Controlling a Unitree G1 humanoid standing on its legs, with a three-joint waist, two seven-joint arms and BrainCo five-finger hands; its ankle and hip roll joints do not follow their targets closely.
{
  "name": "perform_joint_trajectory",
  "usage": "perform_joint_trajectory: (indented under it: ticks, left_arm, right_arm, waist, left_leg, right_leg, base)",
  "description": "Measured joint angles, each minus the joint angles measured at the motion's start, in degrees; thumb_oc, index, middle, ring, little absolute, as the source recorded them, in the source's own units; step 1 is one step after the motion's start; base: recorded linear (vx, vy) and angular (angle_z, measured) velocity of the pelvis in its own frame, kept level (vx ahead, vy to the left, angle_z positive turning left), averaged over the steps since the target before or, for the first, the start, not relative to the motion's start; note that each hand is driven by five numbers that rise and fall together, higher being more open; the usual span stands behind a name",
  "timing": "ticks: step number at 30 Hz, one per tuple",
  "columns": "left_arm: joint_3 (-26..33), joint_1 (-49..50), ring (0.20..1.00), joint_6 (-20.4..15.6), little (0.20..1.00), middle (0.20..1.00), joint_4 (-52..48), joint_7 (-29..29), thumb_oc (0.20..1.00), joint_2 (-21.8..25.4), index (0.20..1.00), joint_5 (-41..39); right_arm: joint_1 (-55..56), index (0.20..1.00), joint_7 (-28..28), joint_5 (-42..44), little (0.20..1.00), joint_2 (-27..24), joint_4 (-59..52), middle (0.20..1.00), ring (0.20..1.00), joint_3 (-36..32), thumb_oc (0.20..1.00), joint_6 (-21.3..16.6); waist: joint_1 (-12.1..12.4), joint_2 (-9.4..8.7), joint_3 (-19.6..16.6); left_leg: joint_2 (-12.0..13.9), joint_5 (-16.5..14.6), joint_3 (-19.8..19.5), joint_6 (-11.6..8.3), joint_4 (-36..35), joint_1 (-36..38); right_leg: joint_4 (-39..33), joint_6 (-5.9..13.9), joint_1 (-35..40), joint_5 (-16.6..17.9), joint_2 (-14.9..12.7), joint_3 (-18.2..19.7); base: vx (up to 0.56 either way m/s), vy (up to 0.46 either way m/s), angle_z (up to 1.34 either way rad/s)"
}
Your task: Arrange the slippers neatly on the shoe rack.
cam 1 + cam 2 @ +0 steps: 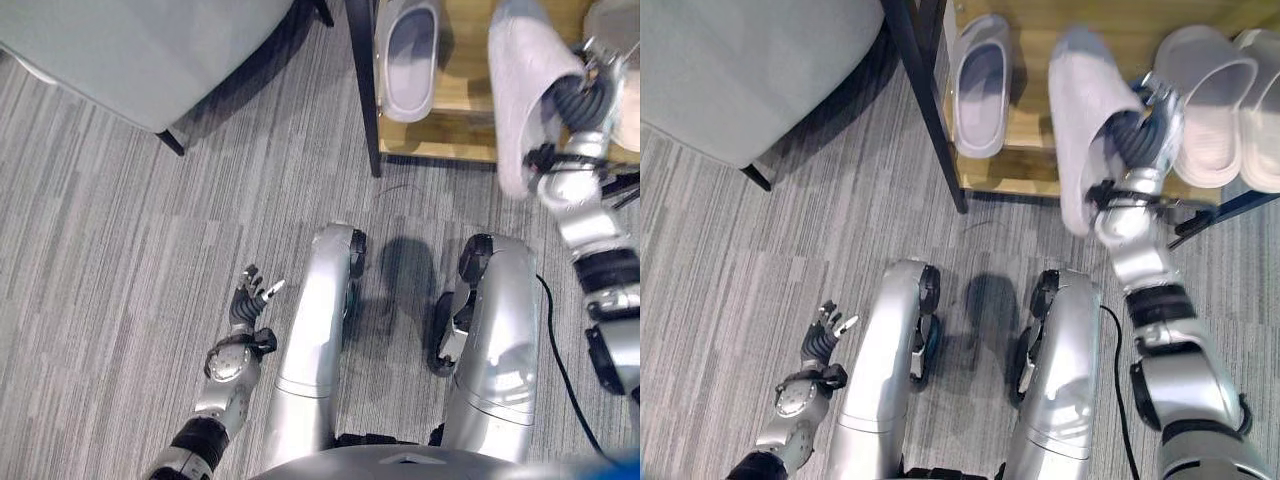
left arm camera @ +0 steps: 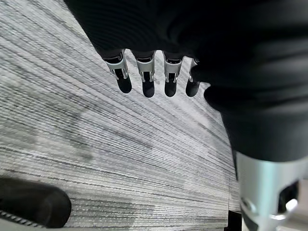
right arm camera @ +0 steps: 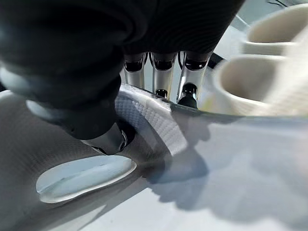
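My right hand (image 1: 1140, 130) is shut on a light grey slipper (image 1: 1085, 110), fingers and thumb pinching its edge (image 3: 144, 115), and holds it tilted over the front of the wooden shoe rack (image 1: 1020, 170). Its matching grey slipper (image 1: 980, 85) lies flat on the rack shelf to the left. A pair of cream slippers (image 1: 1215, 110) rests on the same shelf just right of my hand, also seen close up as cream slippers (image 3: 260, 82). My left hand (image 1: 250, 300) hangs low over the carpet at the lower left, fingers relaxed and open, holding nothing (image 2: 154, 77).
The rack's dark metal post (image 1: 362, 90) stands at its left front corner. A grey upholstered seat on dark legs (image 1: 130, 50) fills the upper left. Striped grey carpet (image 1: 120, 250) covers the floor in front of the rack.
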Motion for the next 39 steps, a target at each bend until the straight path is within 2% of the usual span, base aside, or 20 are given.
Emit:
perform_joint_trajectory:
  ticks: [2,3,5,8,9,13,21,24,27,28,31,32,39]
  left_arm:
    - [-0.2,-0.2,1.0,-0.3,1.0,1.0,0.2,0.3,1.0,0.0,1.0,0.1]
    - [-0.1,-0.3,1.0,-0.6,1.0,1.0,0.2,0.3,1.0,0.1,1.0,0.2]
    - [-0.5,-0.2,1.0,-0.7,1.0,1.0,0.1,0.3,1.0,0.5,1.0,0.2]
    - [-2.3,0.7,1.0,-0.8,1.0,1.0,0.2,0.3,1.0,1.5,1.0,0.4]
    - [-2.3,0.7,1.0,-0.8,1.0,1.0,0.2,0.3,1.0,1.5,1.0,0.6]
    - [-2.8,3.1,1.0,-2.0,1.0,1.0,-1.6,0.3,1.0,4.6,1.0,0.7]
    - [-3.0,3.5,1.0,-2.7,1.0,1.0,-3.0,0.2,1.0,5.4,1.0,3.1]
    - [-6.3,3.5,1.0,-3.6,1.0,1.0,-5.7,0.3,1.0,9.4,1.0,7.4]
    - [-7.0,3.5,1.0,-3.8,1.0,1.0,-5.8,0.3,1.0,9.7,1.0,9.4]
    - [-7.4,3.1,1.0,-4.0,1.0,1.0,-5.9,0.3,1.0,9.8,1.0,9.7]
    - [-10.9,3.0,1.0,-4.2,1.0,1.0,-6.2,0.3,1.0,12.0,1.0,12.6]
    - [-11.1,3.2,1.0,-4.2,1.0,1.0,-6.1,0.3,1.0,11.1,1.0,13.0]
    - [-13.1,2.8,1.0,-4.1,1.0,1.0,0.6,0.0,1.0,8.8,1.0,12.8]
  right_arm:
    - [-3.6,0.2,-0.4,3.1,0.2,1.0,1.9,0.2,0.2,0.5,0.2,0.0]
    - [-5.5,0.2,-0.7,4.2,0.2,0.7,3.4,0.2,0.2,1.4,0.2,0.0]
    - [-9.8,0.2,-0.8,4.3,0.2,-0.8,8.4,0.2,0.2,5.4,0.2,0.4]
    - [-21.5,0.2,-0.4,4.5,0.2,-1.7,24.1,0.2,0.2,15.1,0.2,1.5]
    - [-22.4,0.2,-0.3,5.4,0.2,-1.8,26.4,0.2,0.2,15.9,0.2,1.6]
    - [-25.2,0.2,0.8,9.2,0.2,-2.2,30.8,0.2,0.2,16.6,0.2,2.1]
    - [-25.5,0.2,2.5,13.4,0.2,-2.4,33.7,0.2,0.2,16.7,0.2,2.1]
    - [-25.9,0.2,2.8,15.1,0.2,-2.4,34.4,0.2,0.2,17.2,0.2,2.0]
    - [-26.7,0.2,3.2,15.5,0.2,-2.4,34.4,0.2,0.2,17.8,0.2,1.9]
    - [-26.8,1.0,3.8,15.5,1.0,-3.1,34.3,1.0,1.0,21.1,1.0,1.9]
    - [-27.8,1.0,4.5,15.5,1.0,-2.8,36.2,1.0,1.0,21.2,1.0,1.9]
    - [-30.6,1.0,4.6,15.6,1.0,-2.2,40.8,1.0,1.0,21.2,1.0,1.9]
    - [-31.4,1.0,4.8,19.5,1.0,-2.2,41.5,1.0,1.0,21.2,1.0,1.5]
  waist:
    - [0.0,-0.05,0.6]
    - [0.8,-0.08,0.7]
    - [1.0,-0.06,0.9]
    - [2.3,-0.16,1.4]
    - [2.7,-0.21,1.4]
    - [4.1,-0.21,1.5]
    - [5.6,-0.12,1.5]
    - [6.2,-0.1,1.5]
    - [6.3,-0.09,1.5]
    - [6.2,-0.09,1.5]
    - [6.5,0.08,1.6]
    - [7.0,0.71,1.9]
    - [6.3,0.76,1.9]
  left_leg:
    - [0.1,-0.2,0.0,-0.02,0.1,0.4]
    - [0.5,-0.5,0.0,-0.08,0.1,1.1]
    - [0.7,-0.6,0.1,-0.07,0.3,1.5]
    - [0.9,-1.2,-0.2,-0.27,1.0,2.8]
    - [0.9,-1.3,-0.2,-0.33,1.1,3.1]
    - [0.8,-1.6,-0.2,-0.32,1.2,3.2]
    - [0.9,-1.9,0.0,-0.34,-1.4,3.7]
    - [0.8,-2.0,0.0,-0.36,-1.8,3.7]
    - [0.9,-2.0,-0.1,-0.36,-2.3,3.7]
    - [0.9,-2.0,0.0,-0.39,-3.0,3.8]
    - [1.0,-1.9,0.2,-0.66,-3.7,3.9]
    - [1.0,-1.9,0.2,-0.65,-3.6,3.9]
    - [1.5,-2.0,0.2,-0.36,-3.1,4.2]
  right_leg:
    - [0.1,-0.17,0.1,-0.1,0.1,0.0]
    - [0.2,-0.41,0.6,-0.2,0.1,0.0]
    - [0.5,-0.58,0.9,-0.3,0.1,0.0]
    - [0.9,-0.45,1.9,-0.2,0.8,0.0]
    - [1.0,-0.36,2.2,-0.4,0.8,0.0]
    - [1.0,-0.32,2.5,-0.8,0.8,0.0]
    - [-1.4,-0.44,2.8,-1.0,0.6,-0.2]
    - [-1.6,-0.68,2.8,-1.2,0.5,-0.2]
    - [-2.3,-0.7,2.8,-1.2,0.5,-0.4]
    - [-3.2,-0.64,3.0,-1.1,0.5,-0.6]
    - [-3.9,-0.57,3.0,-1.1,0.6,-0.5]
    - [-3.8,-0.58,3.0,-1.1,0.6,-0.5]
    - [-3.4,-0.64,3.4,-1.1,0.6,-0.5]
  base:
    - [-0.02,-0.007,-0.02]
    - [-0.04,-0.011,-0.05]
    - [-0.05,-0.001,-0.04]
    - [-0.05,0.011,-0.09]
    - [-0.03,0.02,-0.03]
    - [0.0,0.0,0.0]
    - [0.0,0.0,0.0]
    - [0.0,0.004,0.01]
    - [0.0,0.014,-0.01]
    - [0.0,0.054,-0.04]
    - [-0.01,0.019,-0.01]
    - [0.0,0.0,0.0]
    - [-0.03,0.009,0.0]
